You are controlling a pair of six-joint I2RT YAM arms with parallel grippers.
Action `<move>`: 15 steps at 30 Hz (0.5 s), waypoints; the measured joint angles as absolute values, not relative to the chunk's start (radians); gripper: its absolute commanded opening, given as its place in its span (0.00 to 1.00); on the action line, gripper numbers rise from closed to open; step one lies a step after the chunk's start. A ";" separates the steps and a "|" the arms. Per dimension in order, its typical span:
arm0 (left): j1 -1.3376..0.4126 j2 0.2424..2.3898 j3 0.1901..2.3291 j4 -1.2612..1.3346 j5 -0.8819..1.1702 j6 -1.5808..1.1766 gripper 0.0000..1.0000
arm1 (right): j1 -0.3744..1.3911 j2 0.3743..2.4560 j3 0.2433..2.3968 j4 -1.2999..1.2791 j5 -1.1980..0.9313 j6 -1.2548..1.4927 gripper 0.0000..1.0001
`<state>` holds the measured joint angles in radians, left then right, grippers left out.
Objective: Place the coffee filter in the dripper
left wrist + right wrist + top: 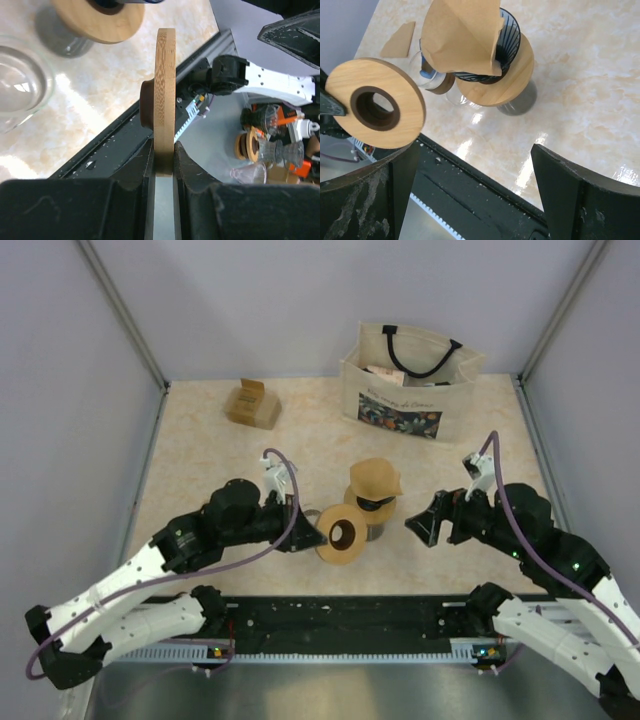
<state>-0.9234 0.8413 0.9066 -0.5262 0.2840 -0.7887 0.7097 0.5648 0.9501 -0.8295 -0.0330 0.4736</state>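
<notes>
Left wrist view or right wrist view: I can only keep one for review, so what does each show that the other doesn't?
Only left wrist: the left gripper close up, jaws shut on the wooden ring seen edge-on, and clutter off the table. Only right wrist: the filter resting on the wire dripper, a spare filter, the right gripper, jaws open. Both: the ring, the dripper's wooden collar.

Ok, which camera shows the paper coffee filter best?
Right wrist: the coffee filter is close and unobstructed, lying over the wire dripper. The top view shows it small, from above; the left wrist view does not show it at all.
</notes>
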 measured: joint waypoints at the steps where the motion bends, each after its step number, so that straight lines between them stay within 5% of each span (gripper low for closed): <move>1: -0.921 0.815 0.906 -0.549 0.257 -0.794 0.00 | 0.710 0.565 0.950 -0.830 -0.023 0.472 0.99; 15: -0.897 0.671 0.856 -0.673 -0.171 -0.994 0.00 | 0.711 0.526 0.950 -0.857 0.219 0.484 0.99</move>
